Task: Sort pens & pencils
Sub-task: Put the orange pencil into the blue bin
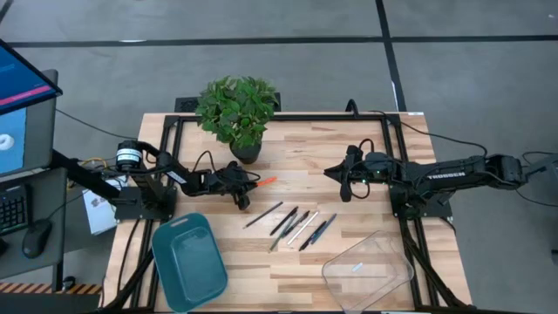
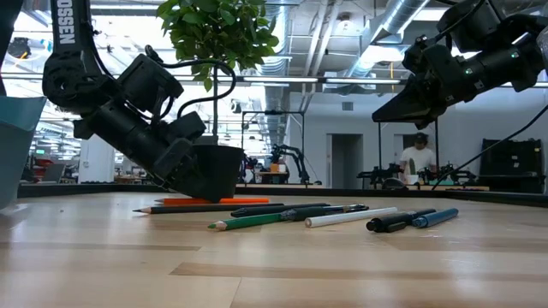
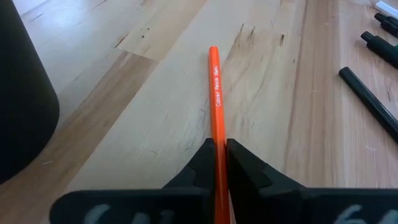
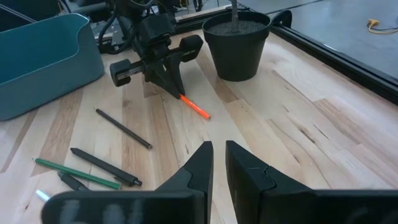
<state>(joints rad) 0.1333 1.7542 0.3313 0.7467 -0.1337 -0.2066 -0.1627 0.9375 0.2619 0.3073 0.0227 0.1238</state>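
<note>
Left gripper (image 3: 219, 163) jaws clamp the orange pencil (image 3: 216, 107).

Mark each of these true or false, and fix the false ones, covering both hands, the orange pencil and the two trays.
1. The left hand is shut on the orange pencil. True.
2. The orange pencil is raised high above the table. False: it lies low on the wood by the plant pot.
3. The right hand holds a blue pen. False: it hovers empty above the table, fingers slightly apart.
4. The teal tray holds no pens. True.
5. The clear tray is stacked inside the teal tray. False: they sit apart at the table's near edge.
</note>
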